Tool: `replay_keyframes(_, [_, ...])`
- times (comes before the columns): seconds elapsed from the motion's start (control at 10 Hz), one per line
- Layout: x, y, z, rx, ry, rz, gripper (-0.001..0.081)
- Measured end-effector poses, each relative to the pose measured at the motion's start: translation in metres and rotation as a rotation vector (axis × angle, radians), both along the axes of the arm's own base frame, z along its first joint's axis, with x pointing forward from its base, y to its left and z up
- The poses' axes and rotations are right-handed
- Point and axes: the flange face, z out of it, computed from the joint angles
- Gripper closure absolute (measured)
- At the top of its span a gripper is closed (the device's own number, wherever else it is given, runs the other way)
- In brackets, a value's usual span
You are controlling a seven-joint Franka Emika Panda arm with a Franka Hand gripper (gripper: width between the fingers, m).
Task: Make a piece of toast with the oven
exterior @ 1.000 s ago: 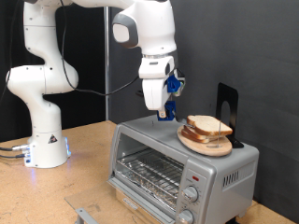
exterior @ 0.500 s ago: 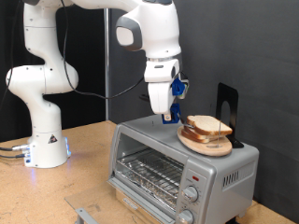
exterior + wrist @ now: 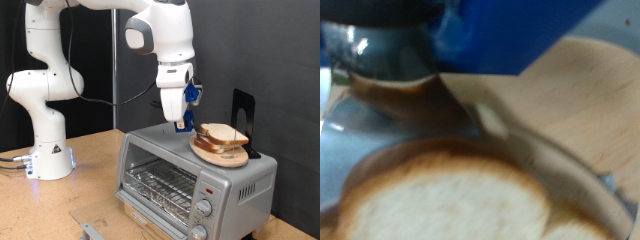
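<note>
A few slices of toast point(image 3: 222, 132) lie on a round wooden plate point(image 3: 226, 157) on top of the silver oven point(image 3: 160, 146). The oven's wire rack point(image 3: 160, 184) shows in its front, and its knobs point(image 3: 205, 208) are at the exterior view's right. My gripper point(image 3: 181, 124), with blue fingers, hangs just above the oven's top, close beside the toast on the exterior view's left. It holds something that I can't make out. In the wrist view the toast point(image 3: 450, 205) and the plate point(image 3: 570, 110) fill the picture, close and blurred.
A black upright stand point(image 3: 243, 118) is behind the plate on the oven. The robot's white base point(image 3: 45, 150) stands on the wooden table point(image 3: 60, 205) at the exterior view's left. A small grey metal part point(image 3: 90, 232) lies at the table's front.
The gripper has shifted slightly towards the exterior view's right, closer to the toast. In the last half second it has barely moved. Toast and plate have not moved.
</note>
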Motion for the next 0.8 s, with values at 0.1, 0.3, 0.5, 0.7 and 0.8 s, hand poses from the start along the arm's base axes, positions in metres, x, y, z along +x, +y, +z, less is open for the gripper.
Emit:
replay_keyframes(0.1, [0.0022,-0.0009,0.0011,0.01,-0.021,-0.012,0.0339])
replay_keyframes(0.3, [0.0038,-0.0016,0.0035,0.046,-0.034,-0.013,0.0339])
replay_keyframes(0.5, [0.004,-0.003,0.0062,0.067,-0.041,-0.011,0.0339])
replay_keyframes(0.7, [0.0038,-0.0041,0.0079,0.069,-0.044,-0.013,0.0339])
replay_keyframes(0.8, [0.0035,-0.005,0.0079,0.069,-0.042,-0.014,0.0339])
